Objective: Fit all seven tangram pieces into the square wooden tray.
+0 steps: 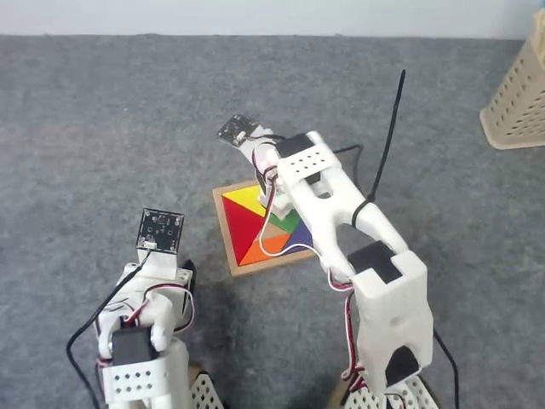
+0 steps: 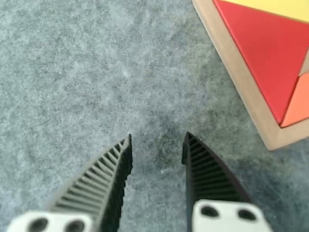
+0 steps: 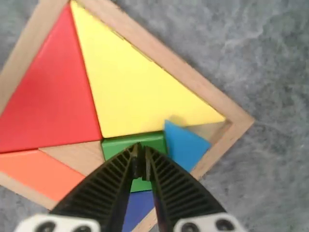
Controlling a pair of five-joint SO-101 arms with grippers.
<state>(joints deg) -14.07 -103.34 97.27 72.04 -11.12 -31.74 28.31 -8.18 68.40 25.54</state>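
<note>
Although most of the puzzle is filled, the square wooden tray [image 1: 225, 232] is not finished. It lies in the middle of a grey carpeted tabletop [image 1: 102, 111], and the white right arm [image 1: 341, 213] stretches forward over it.

Inside the tray, a large yellow wooden triangle [image 3: 130, 87] and a large red wooden triangle [image 3: 48, 96] lie flat, edge to edge. A long orange wooden piece [image 3: 38, 171] runs along the rim below the red one. A dark blue-violet piece [image 3: 137, 205] shows between the fingers. A green wooden square [image 3: 155, 141] sits at the centre, touching the yellow triangle's point. A small light-blue wooden triangle [image 3: 183, 145] lies just beside the green square and looks askew, with its tip seeming to ride onto the yellow edge. That is probably why the right gripper [image 3: 141, 153] hangs here: its fingers are pressed almost together, holding nothing, with the tips over the green square as if to nudge pieces. I count six pieces; whether a seventh hides under the gripper cannot be told.

Bare wood shows in a triangular gap [image 3: 72, 154] between red, orange and green, and in the corner [image 3: 212, 128] by the light-blue triangle.

The white left arm [image 1: 145, 341] sits well back from the work. The left gripper [image 2: 158, 140] is spread wide and empty over bare carpet, near the tray's outer rim. A beige perforated basket [image 1: 519, 94] stands far off at the table's edge, out of the way.
</note>
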